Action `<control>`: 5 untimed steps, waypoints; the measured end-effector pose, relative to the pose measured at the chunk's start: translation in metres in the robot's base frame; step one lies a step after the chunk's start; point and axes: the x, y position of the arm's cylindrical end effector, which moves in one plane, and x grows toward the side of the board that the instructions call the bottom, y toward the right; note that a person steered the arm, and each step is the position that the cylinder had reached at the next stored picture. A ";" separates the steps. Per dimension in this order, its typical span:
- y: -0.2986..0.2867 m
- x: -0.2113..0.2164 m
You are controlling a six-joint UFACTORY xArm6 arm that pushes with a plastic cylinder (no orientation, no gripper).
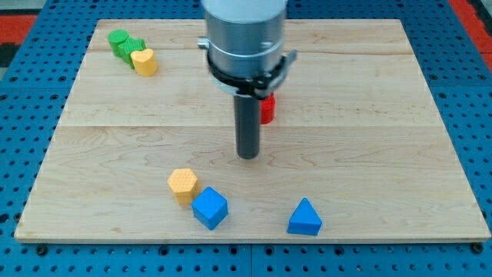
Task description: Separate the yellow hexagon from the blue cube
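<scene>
The yellow hexagon (183,185) sits near the board's bottom edge, left of centre. The blue cube (210,208) touches it at its lower right. My tip (247,156) is on the board above and to the right of both blocks, clear of them by about a block's width or more. The rod hangs from the grey arm body at the view's top centre.
A blue triangular block (305,218) lies near the bottom edge, right of the cube. A red block (267,108) is partly hidden behind the rod. At the top left are two green blocks (123,44) and a yellow heart-like block (144,61). The wooden board (384,154) lies on a blue pegboard.
</scene>
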 end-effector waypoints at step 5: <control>-0.161 -0.004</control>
